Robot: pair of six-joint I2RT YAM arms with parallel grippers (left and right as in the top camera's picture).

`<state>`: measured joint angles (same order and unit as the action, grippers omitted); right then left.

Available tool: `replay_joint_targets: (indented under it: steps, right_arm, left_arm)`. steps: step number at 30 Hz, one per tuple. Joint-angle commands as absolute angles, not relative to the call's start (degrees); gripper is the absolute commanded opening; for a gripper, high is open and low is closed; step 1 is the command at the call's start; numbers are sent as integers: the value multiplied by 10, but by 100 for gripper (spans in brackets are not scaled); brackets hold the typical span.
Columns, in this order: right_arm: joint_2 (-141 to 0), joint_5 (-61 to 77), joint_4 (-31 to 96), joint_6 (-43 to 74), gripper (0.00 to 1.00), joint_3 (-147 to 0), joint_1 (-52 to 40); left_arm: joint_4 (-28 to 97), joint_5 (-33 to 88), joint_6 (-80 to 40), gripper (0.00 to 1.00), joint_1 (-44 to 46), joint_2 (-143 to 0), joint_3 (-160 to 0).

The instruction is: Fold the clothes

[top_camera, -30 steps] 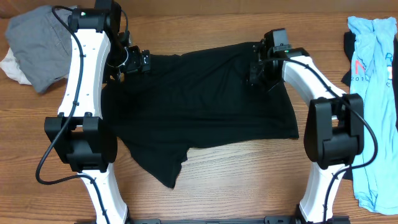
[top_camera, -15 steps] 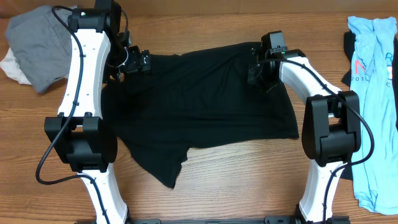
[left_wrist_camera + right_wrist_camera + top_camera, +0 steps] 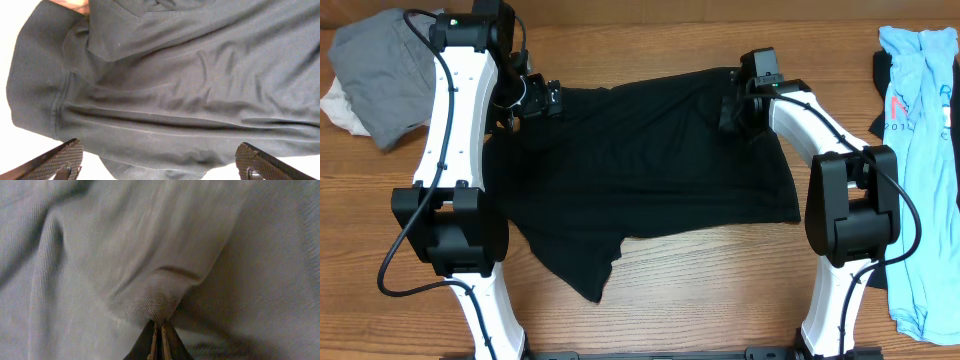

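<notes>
A black T-shirt (image 3: 640, 170) lies spread across the middle of the wooden table, one sleeve trailing toward the front. My left gripper (image 3: 538, 100) hovers at its back left corner, jaws wide open over the fabric (image 3: 165, 100) and holding nothing; the left wrist view shows both fingertips (image 3: 65, 157) far apart. At the shirt's back right corner my right gripper (image 3: 732, 112) is shut, pinching a small raised fold of the black T-shirt (image 3: 150, 302) between its fingers (image 3: 159, 340).
A grey and white pile of clothes (image 3: 375, 80) sits at the back left corner. A light-blue shirt with red print (image 3: 920, 150) lies along the right edge, with a dark piece (image 3: 880, 90) beside it. Bare wood (image 3: 720, 290) runs along the front.
My right gripper has closed on a fold of the black T-shirt and shifted slightly toward the back. The left arm has stayed still.
</notes>
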<state>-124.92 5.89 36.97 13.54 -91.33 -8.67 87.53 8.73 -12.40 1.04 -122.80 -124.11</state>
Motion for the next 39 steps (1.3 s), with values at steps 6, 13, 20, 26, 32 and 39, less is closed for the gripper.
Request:
replay_joint_targets:
  steps: [6, 13, 20, 26, 32, 39]
  right_arm:
    - [-1253, -27, 270, 183, 4, -931, -70]
    - [-1253, -96, 184, 196, 4, -931, -51]
    - [-1253, -117, 131, 198, 20, -931, -25]
    - [-1253, -145, 163, 198, 81, -935, -8]
    - [-1250, -145, 312, 202, 100, -1011, 2]
    - [-1209, -70, 549, 226, 100, -1157, 1]
  left_arm:
    - [887, 59, -118, 100, 9, -1219, -1239]
    - [896, 53, -117, 95, 9, -1219, -1239]
    - [896, 53, -115, 88, 17, -1219, -1239]
    - [880, 50, -103, 88, 46, -1219, -1239]
    - [883, 41, -108, 87, 75, -1218, -1239]
    - [910, 40, -117, 78, 110, -1184, -1239]
